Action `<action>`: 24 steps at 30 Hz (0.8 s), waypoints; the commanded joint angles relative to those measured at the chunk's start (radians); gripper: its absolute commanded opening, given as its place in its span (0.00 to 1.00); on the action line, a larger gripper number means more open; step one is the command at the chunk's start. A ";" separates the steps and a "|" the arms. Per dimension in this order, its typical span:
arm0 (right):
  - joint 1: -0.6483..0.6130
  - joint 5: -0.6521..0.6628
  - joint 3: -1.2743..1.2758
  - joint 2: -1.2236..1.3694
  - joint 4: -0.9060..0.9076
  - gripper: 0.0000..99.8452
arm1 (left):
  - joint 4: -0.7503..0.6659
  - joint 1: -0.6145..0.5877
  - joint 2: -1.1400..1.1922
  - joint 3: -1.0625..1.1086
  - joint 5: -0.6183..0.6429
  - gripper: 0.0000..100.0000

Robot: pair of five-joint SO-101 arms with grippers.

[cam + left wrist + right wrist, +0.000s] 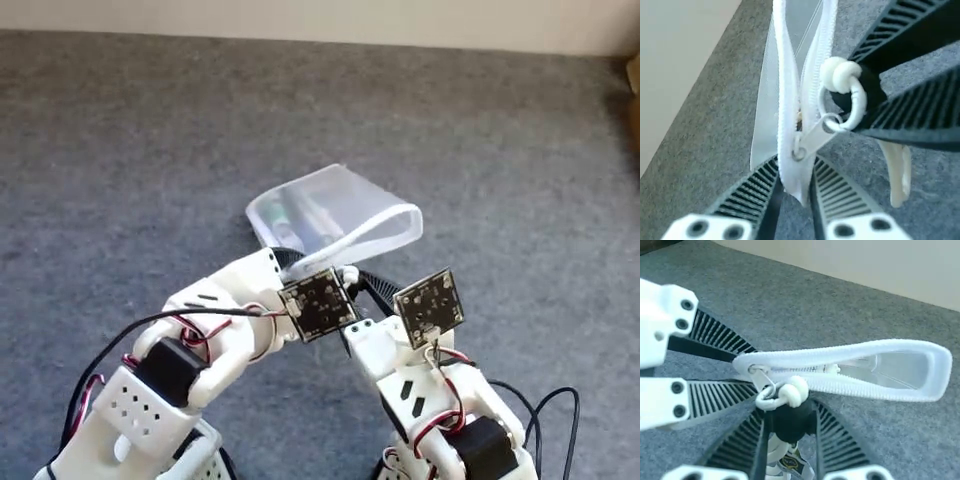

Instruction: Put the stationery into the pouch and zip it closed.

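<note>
Left wrist view has the left claw clenched on the slider end of the translucent plastic pouch on the grey surface; the right claw grasps the white ring pull, the open zipper running away from both.

From above, one small square board covers the near end of the pouch. The stationery inside looks fuzzy through the clear wall, so I cannot tell what each piece is. From the left wrist, the pouch's far end is cut off by the edge, and so is most of the right tool. A pale strip hangs under it; I cannot tell what it is. From the right wrist, a dark lump hides where the right tool pinches the zip pull.
</note>
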 commanded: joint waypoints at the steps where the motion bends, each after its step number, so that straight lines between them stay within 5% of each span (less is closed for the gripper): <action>1: 0.015 -0.021 -0.081 -0.012 -0.027 0.00 | -0.023 0.015 -0.013 -0.005 0.026 0.01; 12: 0.147 -0.241 -0.084 -0.012 -0.110 0.00 | -0.086 -0.021 -0.013 0.051 0.120 0.01; 24: -0.173 -0.238 -0.236 -0.012 0.036 0.00 | -0.215 -0.119 -0.013 0.101 0.221 0.01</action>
